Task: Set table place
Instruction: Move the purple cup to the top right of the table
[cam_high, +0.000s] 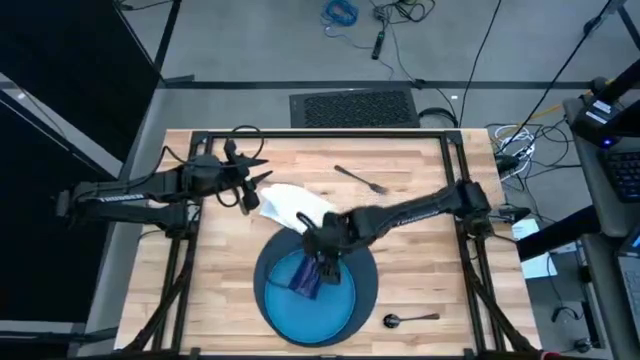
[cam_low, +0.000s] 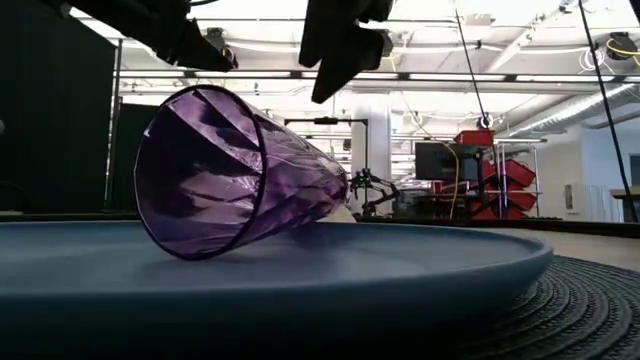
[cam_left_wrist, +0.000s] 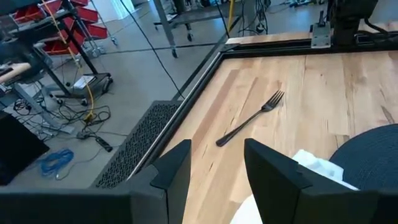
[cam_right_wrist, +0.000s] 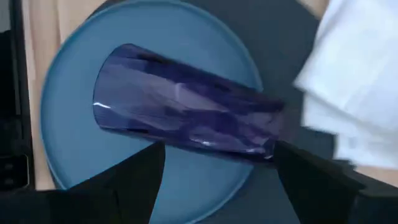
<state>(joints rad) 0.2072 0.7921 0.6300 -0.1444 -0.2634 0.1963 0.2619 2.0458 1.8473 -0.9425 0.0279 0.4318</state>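
Observation:
The purple cup (cam_high: 305, 277) lies on its side on the bright blue plate (cam_high: 300, 310), which sits on the dark round charger (cam_high: 368, 290). In the low view the cup's (cam_low: 215, 175) mouth faces the near side. My right gripper (cam_high: 322, 262) hangs open just above the cup (cam_right_wrist: 186, 109), its fingers spread along the cup's length, touching nothing. The white napkin (cam_high: 295, 205) lies folded on the table, its near edge on the charger's far rim. My left gripper (cam_high: 262, 185) stands open beside the napkin's left end, with nothing between its fingers (cam_left_wrist: 177, 165).
A dark fork (cam_high: 360, 180) lies on the wood toward the far edge, also in the left wrist view as the fork (cam_left_wrist: 249, 118). A dark spoon (cam_high: 410, 319) lies near the front edge, right of the charger. Black frame rails (cam_high: 320, 133) run along the table's edges.

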